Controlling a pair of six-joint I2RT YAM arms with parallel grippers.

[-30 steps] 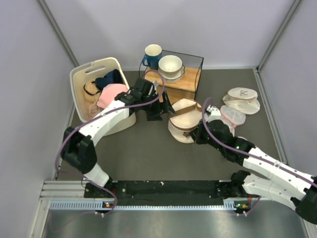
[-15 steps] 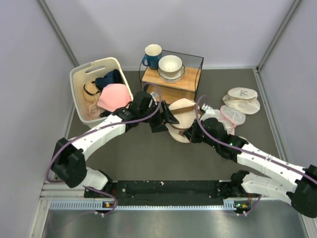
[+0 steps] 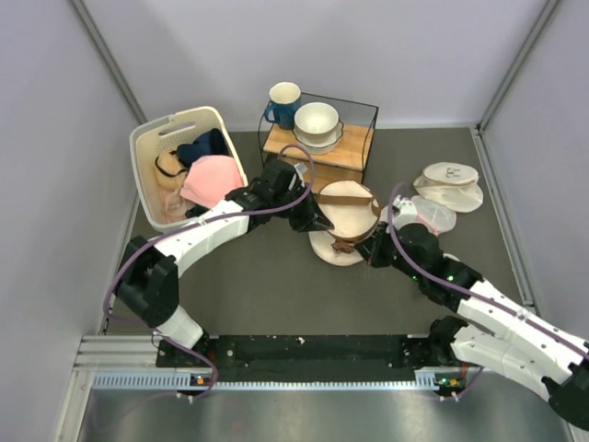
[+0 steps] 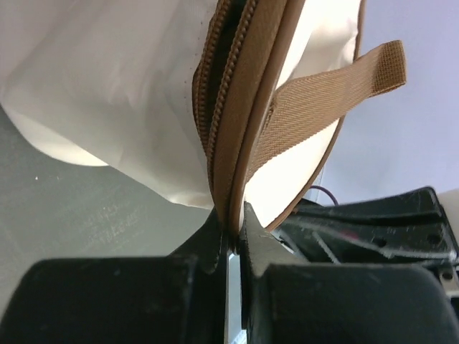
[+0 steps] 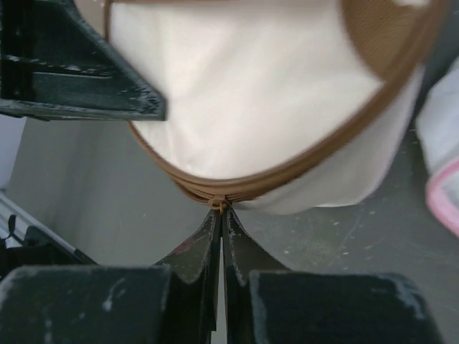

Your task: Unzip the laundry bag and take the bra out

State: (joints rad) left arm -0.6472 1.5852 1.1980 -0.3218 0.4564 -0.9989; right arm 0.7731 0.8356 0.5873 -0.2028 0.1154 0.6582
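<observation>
Laundry bag (image 3: 348, 210) lies just in front of wooden stand (image 3: 324, 152). Left gripper (image 4: 231, 222) clamped tight on brown zip band (image 4: 237, 107), left-front side of bag. Right gripper (image 5: 221, 206) pinched closed on same band, side away from stand. Zip curves round rim between them; both arms equally near.

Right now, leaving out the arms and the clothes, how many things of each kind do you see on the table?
Cream laundry bag: 2
Mesh pouch: 1
Plastic basket: 1
Blue mug: 1
White bowl: 1
Wire-framed wooden stand: 1
Total: 7
</observation>
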